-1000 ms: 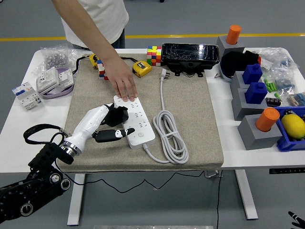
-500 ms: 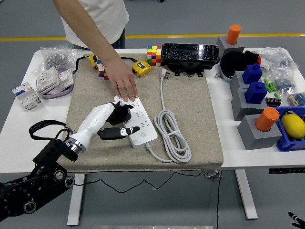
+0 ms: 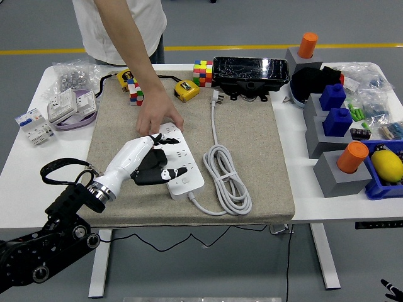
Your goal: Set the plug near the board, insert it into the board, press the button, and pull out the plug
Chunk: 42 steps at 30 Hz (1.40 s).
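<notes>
The power strip (image 3: 179, 162) lies on the grey mat (image 3: 252, 145) that covers the middle of the tabletop (image 3: 25, 157), angled from the mat's centre toward its near edge. Its white cable (image 3: 227, 182) is coiled just beside it on the right, and the cable's own plug end (image 3: 216, 97) rests near the mat's far edge. The left hand (image 3: 148, 162) reaches in from the near left corner and sits against the left side of the power strip. Its fingers (image 3: 173, 172) are curled around a black plug (image 3: 153, 168), which is held at the strip's left edge over the sockets; whether the plug is seated in a socket cannot be told. A person stands at the far side, and the person's hand (image 3: 155, 113) presses down on the far end of the power strip, touching it just beyond the robot's fingertips. A yellow tape measure (image 3: 186, 90) and a colour cube (image 3: 203, 72) lie near the far edge. The right hand is out of view but for its fingertips, at the bottom right corner of the head view.
</notes>
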Available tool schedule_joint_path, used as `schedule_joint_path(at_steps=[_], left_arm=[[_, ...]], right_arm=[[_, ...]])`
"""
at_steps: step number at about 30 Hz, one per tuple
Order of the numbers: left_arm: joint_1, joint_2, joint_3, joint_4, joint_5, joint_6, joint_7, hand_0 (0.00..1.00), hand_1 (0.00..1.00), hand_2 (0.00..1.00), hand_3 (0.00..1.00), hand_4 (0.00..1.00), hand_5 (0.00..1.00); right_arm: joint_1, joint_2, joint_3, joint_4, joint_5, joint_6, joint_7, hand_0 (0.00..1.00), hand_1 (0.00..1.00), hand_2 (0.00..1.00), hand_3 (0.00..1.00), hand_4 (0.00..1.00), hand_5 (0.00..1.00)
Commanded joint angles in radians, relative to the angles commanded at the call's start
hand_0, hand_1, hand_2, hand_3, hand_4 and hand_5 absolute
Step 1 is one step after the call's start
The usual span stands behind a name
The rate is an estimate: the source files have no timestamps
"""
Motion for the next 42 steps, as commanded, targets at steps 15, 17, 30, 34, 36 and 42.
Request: schedule_joint_path(at_steps=[15, 17, 30, 34, 36, 42], left_arm=[[0.079, 0.028, -0.074, -0.064, 0.03, 0.075, -0.032, 0.642, 0.726, 0.727, 0.709, 0.918, 0.56], [0.103, 0.044, -0.078, -0.077, 0.047, 0.079, -0.022, 0.642, 0.726, 0.727, 0.709, 0.918, 0.56], [0.154, 0.069, -0.058, -0.08, 0.11, 0.07, 0.021, 0.64, 0.726, 0.724, 0.709, 0.914, 0.556], [0.142, 0.064, -0.049, -0.075, 0.112, 0.061, 0.036, 0.64, 0.726, 0.724, 0.709, 0.914, 0.556], [0.135, 0.06, -0.045, -0.072, 0.113, 0.058, 0.04, 0.639, 0.725, 0.725, 0.709, 0.905, 0.545], [0.116, 0.05, -0.032, -0.075, 0.114, 0.057, 0.045, 0.638, 0.725, 0.724, 0.709, 0.902, 0.544]], right_arm=[[0.0, 0.0, 0.001, 0.0, -0.001, 0.0, 0.0, 0.569, 0.663, 0.677, 0.604, 0.973, 0.494], [-0.001, -0.001, 0.002, 0.001, -0.002, 0.0, 0.0, 0.569, 0.663, 0.677, 0.604, 0.973, 0.494], [-0.003, 0.0, 0.003, 0.002, -0.003, 0.0, 0.0, 0.569, 0.663, 0.677, 0.603, 0.972, 0.493], [-0.001, -0.001, 0.004, 0.003, -0.003, -0.001, 0.0, 0.569, 0.663, 0.677, 0.603, 0.972, 0.493], [-0.001, -0.001, 0.004, 0.003, -0.003, 0.0, 0.0, 0.569, 0.663, 0.677, 0.605, 0.972, 0.493], [-0.003, 0.0, 0.001, 0.001, -0.001, 0.001, 0.0, 0.57, 0.663, 0.677, 0.604, 0.972, 0.493]])
